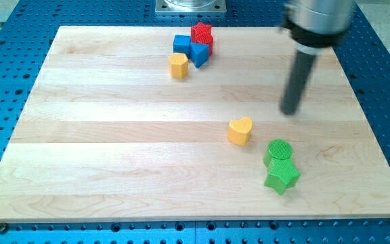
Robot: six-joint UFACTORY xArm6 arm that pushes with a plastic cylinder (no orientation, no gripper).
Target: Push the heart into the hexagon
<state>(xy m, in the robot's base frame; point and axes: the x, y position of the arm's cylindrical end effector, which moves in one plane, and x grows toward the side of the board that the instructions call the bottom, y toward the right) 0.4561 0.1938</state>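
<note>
Where the wooden table (114,169) lies on blue perforated base (5,81): my tip (290,112) upright, up-right of yellow heart (240,130), apart. No fingers, only rod. Yellow hexagon (178,66) far up-left, touching blue cube (182,45); blue triangle (199,53), red star (202,33) beside. Green cylinder (278,151), green star (282,176) below heart.

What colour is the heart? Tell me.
Yellow heart, plain in the camera view.
</note>
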